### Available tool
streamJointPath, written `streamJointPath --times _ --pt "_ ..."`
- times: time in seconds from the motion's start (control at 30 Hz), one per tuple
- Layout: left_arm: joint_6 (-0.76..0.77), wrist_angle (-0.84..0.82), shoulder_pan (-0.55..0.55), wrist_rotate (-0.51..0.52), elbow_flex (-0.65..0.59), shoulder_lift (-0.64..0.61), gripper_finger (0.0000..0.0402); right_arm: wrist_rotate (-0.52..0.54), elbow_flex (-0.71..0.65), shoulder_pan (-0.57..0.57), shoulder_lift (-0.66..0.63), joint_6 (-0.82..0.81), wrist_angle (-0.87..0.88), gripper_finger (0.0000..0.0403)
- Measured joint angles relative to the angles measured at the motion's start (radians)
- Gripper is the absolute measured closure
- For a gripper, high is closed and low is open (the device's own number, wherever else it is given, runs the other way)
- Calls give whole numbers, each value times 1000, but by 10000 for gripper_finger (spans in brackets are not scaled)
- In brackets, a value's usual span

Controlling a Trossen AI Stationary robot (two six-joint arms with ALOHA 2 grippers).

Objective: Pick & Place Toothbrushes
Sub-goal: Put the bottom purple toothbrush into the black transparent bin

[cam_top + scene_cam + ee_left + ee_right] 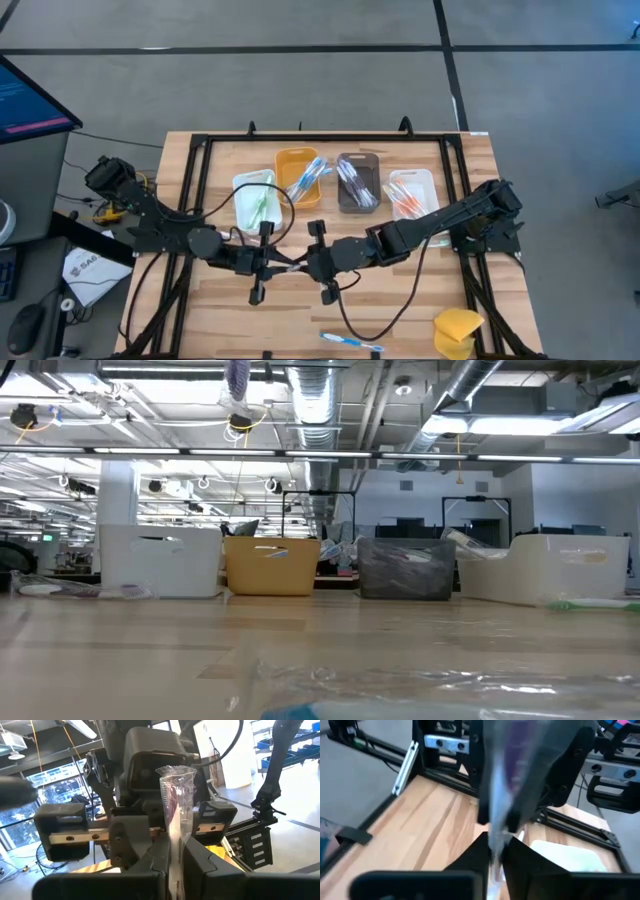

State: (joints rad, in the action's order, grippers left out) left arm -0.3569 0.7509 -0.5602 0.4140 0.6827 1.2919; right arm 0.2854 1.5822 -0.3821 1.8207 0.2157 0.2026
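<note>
A toothbrush (290, 263) with a purplish handle, in a clear wrapper, hangs in the air between my two grippers over the middle of the table. My left gripper (272, 262) comes from the left and is shut on one end of it. My right gripper (308, 262) comes from the right and is shut on the other end. The left wrist view shows the wrapper (177, 795) running from my fingers toward the right gripper. Another blue toothbrush (350, 342) lies flat near the table's near edge. My left gripper (175, 850) pinches the wrapper's near end (176, 837) between its two fingers, coming level from the table's left and lying along the toothbrush. The toothbrush is lifted clear of the table. My right gripper (495, 845) pinches the wrapper's other end (495, 827) between its two fingers, slanting down from the table's right and along the toothbrush, which stays clear of the wood.
Four bins stand in a row on the far half: a white one (255, 200) with green brushes, an orange one (293, 165) with blue brushes, a grey one (357, 185), and a white one (412, 192) with orange brushes. A yellow sponge (458, 330) sits at the near right corner.
</note>
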Motion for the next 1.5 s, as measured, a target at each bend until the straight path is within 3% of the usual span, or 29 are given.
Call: streamJointPath --times 0.17,0.43,0.8,1.0,1.23,1.5 --pt "-1 -3 0 -3 0 0 367 1 0 -1 0 20 5 380" --pt "-3 0 0 -5 0 0 297 -1 0 -3 0 -19 55 387" --pt "-2 -80 -2 54 0 0 210 105 7 -9 -3 -326 382 387" --pt "89 -194 -2 130 0 0 197 108 48 18 -10 -546 649 387" --pt "201 -406 -2 193 0 0 204 129 57 134 -22 -632 915 383" --pt "293 -553 -2 205 0 0 215 77 58 353 -101 -580 940 387"
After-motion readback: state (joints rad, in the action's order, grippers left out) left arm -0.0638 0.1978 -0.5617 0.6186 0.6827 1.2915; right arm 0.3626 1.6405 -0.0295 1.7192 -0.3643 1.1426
